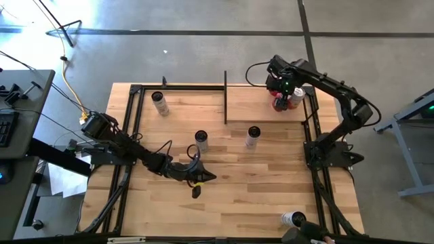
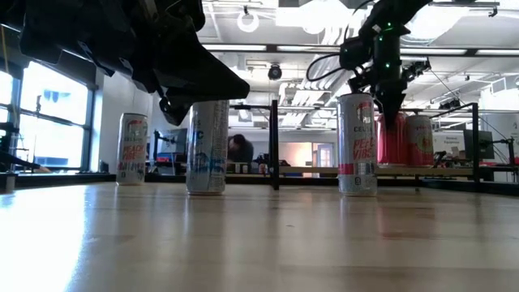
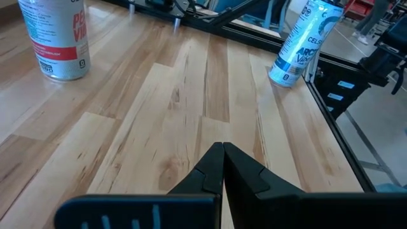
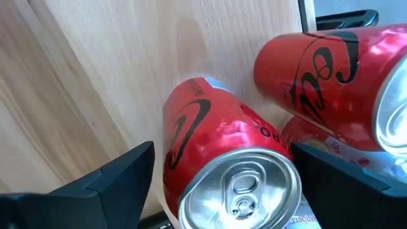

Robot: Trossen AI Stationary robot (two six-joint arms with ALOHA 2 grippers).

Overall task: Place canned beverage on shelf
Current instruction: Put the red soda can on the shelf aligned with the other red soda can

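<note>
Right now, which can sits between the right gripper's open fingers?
The red can on the shelf, standing upright between the right gripper's spread fingers. The other red can stands beside it, outside the fingers.

2 red cans [image 4: 222, 159] stand upright, close together, on the pale wooden shelf [image 1: 251, 102].

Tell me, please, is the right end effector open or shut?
Open: the right end effector fingers stand wide apart either side of a red can.

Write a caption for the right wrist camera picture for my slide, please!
Right gripper, fingers open, straddles a red can on the pale wood shelf.
</note>
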